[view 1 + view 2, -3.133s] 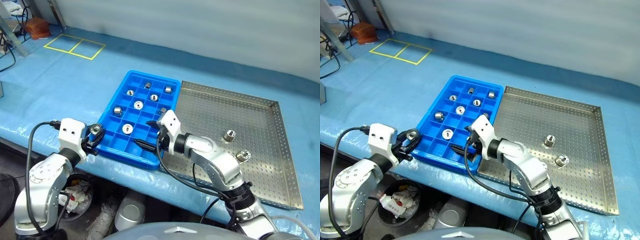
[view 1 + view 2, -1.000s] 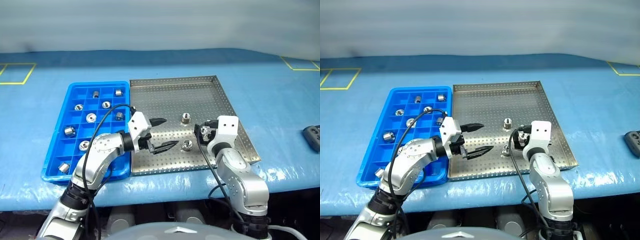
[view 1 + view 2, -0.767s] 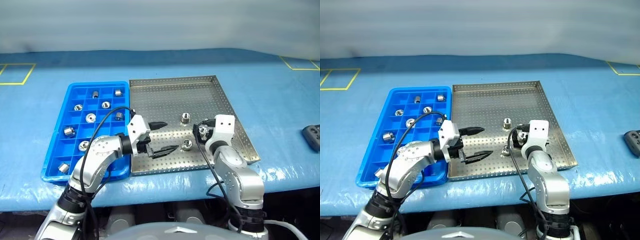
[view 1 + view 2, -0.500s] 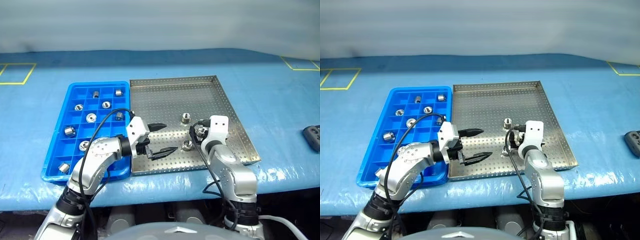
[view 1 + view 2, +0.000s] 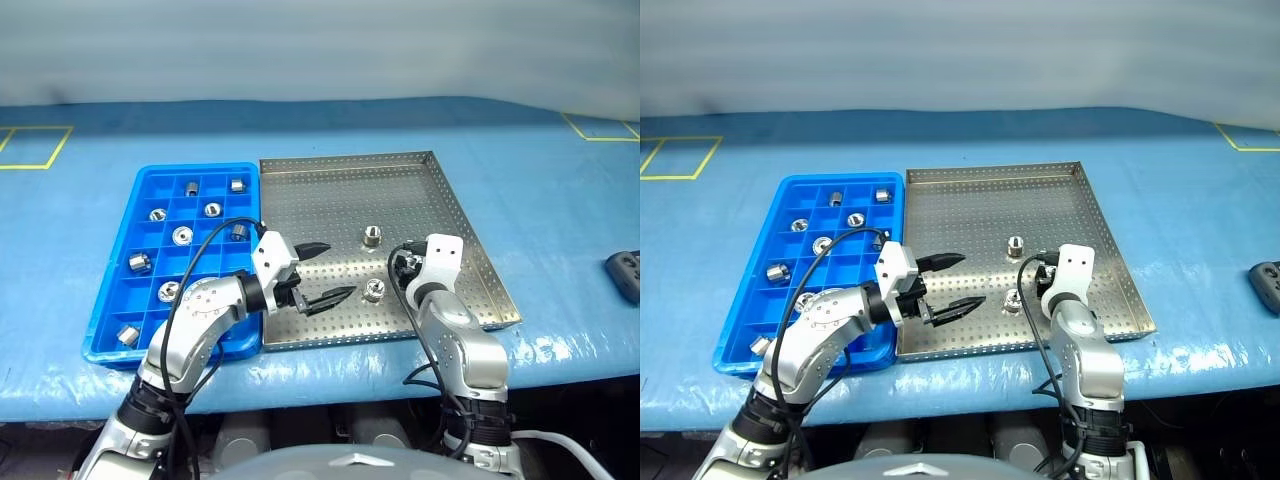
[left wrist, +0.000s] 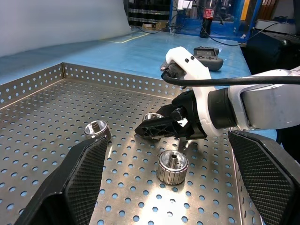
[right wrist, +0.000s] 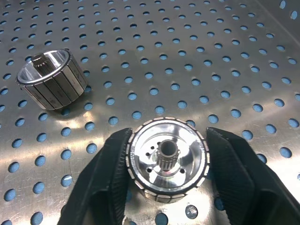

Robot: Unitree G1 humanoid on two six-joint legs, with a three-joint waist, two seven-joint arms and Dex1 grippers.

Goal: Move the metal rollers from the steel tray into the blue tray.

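The steel tray (image 5: 400, 190) lies mid-table with the blue tray (image 5: 112, 300) against its left side. My right gripper (image 7: 168, 140) is shut on one of the metal rollers (image 7: 168, 159), which rests on the perforated floor near the tray's front right. A second roller (image 7: 51, 86) lies loose close by. In the head view two loose rollers (image 5: 372, 236) (image 5: 374, 291) sit in the steel tray. My left gripper (image 5: 338, 268) hangs open just left of them with nothing between its fingers. Several rollers (image 5: 181, 235) sit in the blue tray's compartments.
A black device (image 5: 625, 272) lies at the table's far right. Yellow tape marks (image 5: 30, 145) are on the blue table cover at the back left. The table's front edge runs just below both trays.
Since three seconds ago the head view has swung right, onto the steel tray. Within the last second my right gripper dropped slightly and closed on a roller. The left gripper stayed open in place.
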